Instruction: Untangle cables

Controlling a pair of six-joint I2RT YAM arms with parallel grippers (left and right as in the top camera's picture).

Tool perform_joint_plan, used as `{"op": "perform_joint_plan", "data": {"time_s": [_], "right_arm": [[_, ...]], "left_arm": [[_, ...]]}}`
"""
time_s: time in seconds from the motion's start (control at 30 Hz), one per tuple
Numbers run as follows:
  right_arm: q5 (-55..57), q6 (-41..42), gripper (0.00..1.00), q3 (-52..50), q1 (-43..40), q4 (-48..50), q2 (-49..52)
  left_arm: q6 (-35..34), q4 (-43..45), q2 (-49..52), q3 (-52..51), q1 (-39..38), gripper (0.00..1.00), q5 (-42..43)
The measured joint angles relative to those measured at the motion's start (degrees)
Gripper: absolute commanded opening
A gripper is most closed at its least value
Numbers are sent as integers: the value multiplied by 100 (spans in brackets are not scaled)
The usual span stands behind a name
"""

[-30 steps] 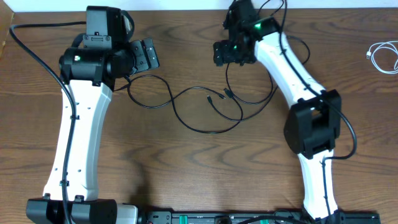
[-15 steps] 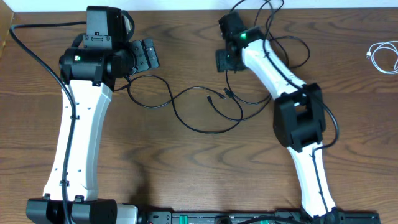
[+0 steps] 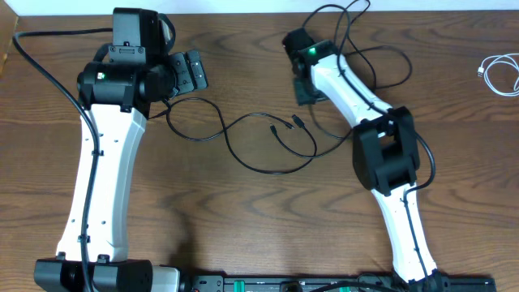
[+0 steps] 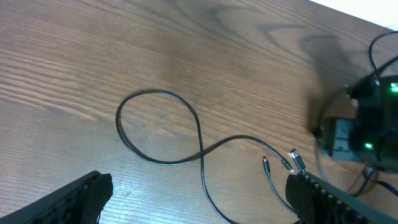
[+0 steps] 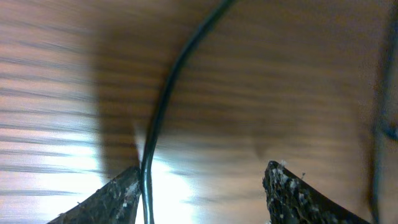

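Observation:
Thin black cables (image 3: 243,134) lie looped on the wooden table between the arms, with small plug ends (image 3: 296,121) near the middle. In the left wrist view the cable loop (image 4: 155,127) and plugs (image 4: 293,159) lie ahead of my open, empty left gripper (image 4: 199,208). My left gripper (image 3: 188,73) hovers at the upper left of the loops. My right gripper (image 3: 306,88) points down close over the table by the upper cable strands. Its jaws (image 5: 202,196) are open, with one black cable (image 5: 163,109) running between them beside the left fingertip (image 5: 118,196). A white cord (image 3: 499,73) lies far right.
More thin black cable loops (image 3: 381,61) lie behind the right arm near the table's back edge. The right arm's body (image 3: 385,154) stands over the table's right middle. The left arm (image 3: 101,178) runs down the left side.
My right gripper has swung down and toward the table's middle, now low over a black cable. The right arm has folded in leftward. The left arm and cable loops have not moved.

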Motion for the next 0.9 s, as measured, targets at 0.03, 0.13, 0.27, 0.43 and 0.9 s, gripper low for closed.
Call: {"op": "perform_joint_plan", "data": {"time_s": [0.03, 0.13, 0.27, 0.43, 0.9], "right_arm": [[125, 0, 63, 0, -79, -129, 0], [367, 7, 65, 0, -417, -490, 0], [452, 22, 67, 2, -1152, -809, 0], [273, 20, 69, 2, -2162, -990, -9], [-214, -203, 71, 20, -4979, -232, -31]], "left_arm": [[0, 2, 0, 0, 0, 95, 0], [0, 0, 0, 0, 0, 95, 0], [0, 0, 0, 0, 0, 95, 0], [0, -4, 0, 0, 0, 95, 0], [0, -11, 0, 0, 0, 95, 0]]}}
